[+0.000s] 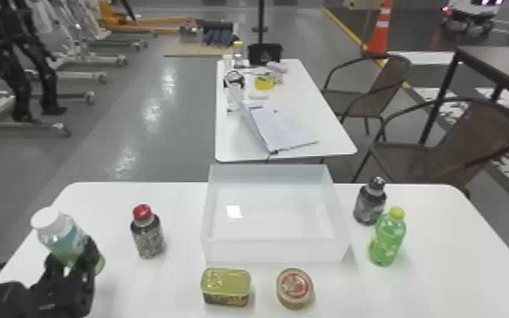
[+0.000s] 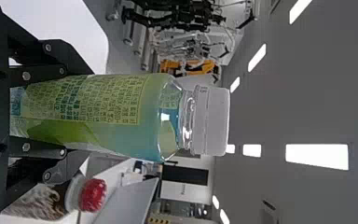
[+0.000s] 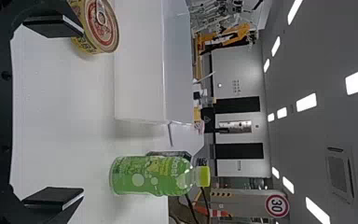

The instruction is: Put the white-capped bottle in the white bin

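Left gripper (image 1: 72, 256) is clasping the white-capped bottle (image 1: 61, 237) near nine o'clock of the white bin (image 1: 275, 250).
Right gripper (image 3: 78, 112) is holding its fingers apart; with the bin as dial centre in the head view, the rectangular tin (image 1: 226, 284) is sitting at seven and the round tin (image 1: 294, 286) between five and six, the green bottle (image 1: 387, 240) is standing between three and four, the red-capped bottle (image 1: 148, 237) near nine, the dark bottle (image 1: 369, 205) at three, and a second table (image 1: 327, 131) is standing beyond at twelve.
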Robot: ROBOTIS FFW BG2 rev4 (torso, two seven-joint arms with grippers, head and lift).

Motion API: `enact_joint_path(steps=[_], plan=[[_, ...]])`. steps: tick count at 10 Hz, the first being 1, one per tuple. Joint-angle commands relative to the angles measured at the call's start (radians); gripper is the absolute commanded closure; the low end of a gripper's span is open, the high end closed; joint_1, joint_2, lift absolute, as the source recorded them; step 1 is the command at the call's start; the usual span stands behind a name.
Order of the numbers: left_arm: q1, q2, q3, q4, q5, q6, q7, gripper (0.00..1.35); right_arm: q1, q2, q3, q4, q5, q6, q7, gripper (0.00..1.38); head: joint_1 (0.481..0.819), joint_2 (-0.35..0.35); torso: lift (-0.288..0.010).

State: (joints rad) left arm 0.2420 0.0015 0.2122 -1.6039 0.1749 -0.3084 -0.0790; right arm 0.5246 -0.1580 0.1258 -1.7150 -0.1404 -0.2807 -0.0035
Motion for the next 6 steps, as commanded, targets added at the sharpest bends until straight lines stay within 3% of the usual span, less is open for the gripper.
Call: enact_joint_path(steps=[1,3,4,6], plan=[[-0.017,-0.004,-0.066,-0.085,0.028,0.011,-0.018,0.98,0.0,0.0,0.0,0.0,-0.001,0.003,-0.001,0.09,0.549,0.0,-0.1],[-0.093,0.0,-0.146,-0.088,0.063,0.097,-0.13,0.98,-0.002,0.0,0.0,0.0,-0.001,0.008,0.0,0.09,0.549,0.0,-0.1],[-0.139,0.025,-0.182,-0.087,0.054,0.161,-0.197,0.98,-0.008,0.0,0.006,0.003,-0.002,0.009,0.0,0.09,0.549,0.0,-0.1],[-0.253,0.034,-0.22,-0.057,-0.086,0.267,-0.378,0.98,-0.015,0.0,0.011,0.009,-0.004,0.009,-0.001,0.09,0.549,0.0,-0.1]])
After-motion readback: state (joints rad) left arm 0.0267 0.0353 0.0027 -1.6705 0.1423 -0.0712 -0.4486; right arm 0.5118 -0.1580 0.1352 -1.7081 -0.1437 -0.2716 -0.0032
